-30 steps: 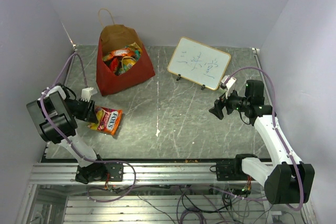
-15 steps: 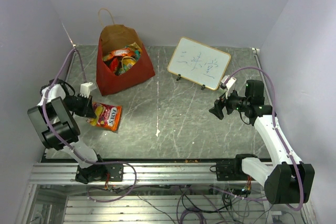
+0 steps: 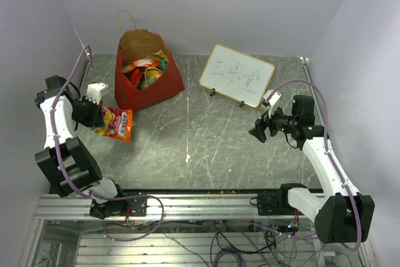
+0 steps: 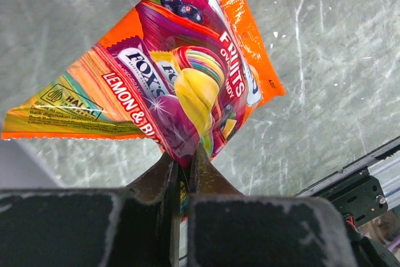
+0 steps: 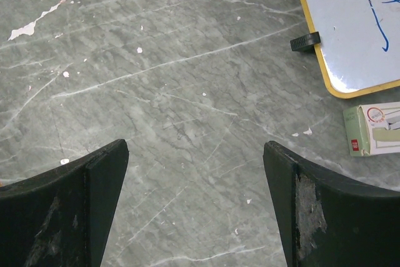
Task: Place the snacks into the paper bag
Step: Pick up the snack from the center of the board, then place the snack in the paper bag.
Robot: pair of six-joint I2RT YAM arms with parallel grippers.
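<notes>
My left gripper [image 3: 95, 119] is shut on an orange Fox's fruit candy packet [image 3: 115, 123], holding it off the table just left of and below the paper bag [image 3: 165, 84]. In the left wrist view the packet [image 4: 181, 85] hangs from my closed gripper [image 4: 185, 162] by its lower edge. The paper bag is red outside, brown inside, stands upright at the back left and holds several colourful snack packets [image 3: 145, 69]. My right gripper [image 3: 258, 132] is open and empty over bare table at the right; it also shows in the right wrist view [image 5: 195, 173].
A whiteboard with blue writing [image 3: 237, 74] stands at the back right; its corner shows in the right wrist view [image 5: 356, 23]. A small white box [image 5: 375, 128] lies beside it. Purple walls close in left, back and right. The metal rail [image 3: 200, 204] runs along the near edge.
My left arm has lifted the candy packet off the table and carried it back and left, towards the paper bag. The right arm has not moved.
</notes>
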